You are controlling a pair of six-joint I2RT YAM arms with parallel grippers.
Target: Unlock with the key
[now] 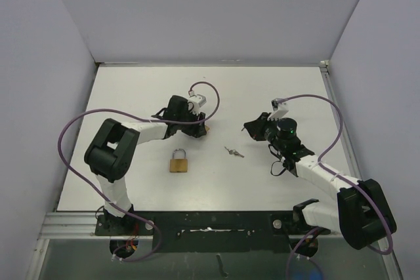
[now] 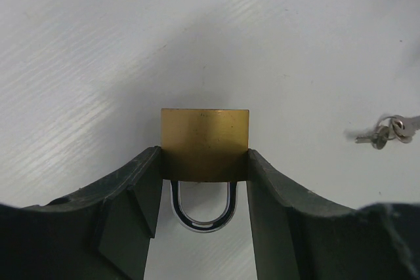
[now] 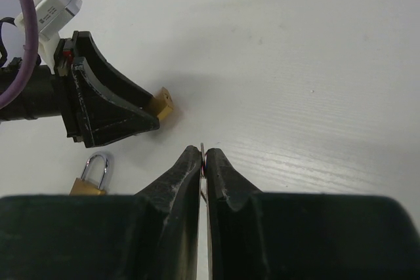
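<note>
Right wrist view: right gripper [image 3: 202, 160] pinches what seems a key [image 3: 202, 148]; padlock [image 3: 164, 104], clamped by left gripper [image 3: 156, 111], lies ahead-left, base facing it.

1. The left arm [image 1: 141, 132] and the right arm [image 1: 321, 172] had white links between bulky black joint housings.
2. A left purple cable [image 1: 65, 129] ran from base to wrist, and a right purple cable [image 1: 340, 119] did the same.
3. A white camera module [image 3: 56, 8] with a red-marked label sat at the left wrist.
4. The left fingers [image 2: 125, 201] were broad, matte black wedges with moulded edges.
5. The right fingers [image 3: 177, 188] were black and tapered to thin tips.
6. A small green light [image 1: 287, 132] showed on the right wrist's black housing.
</note>
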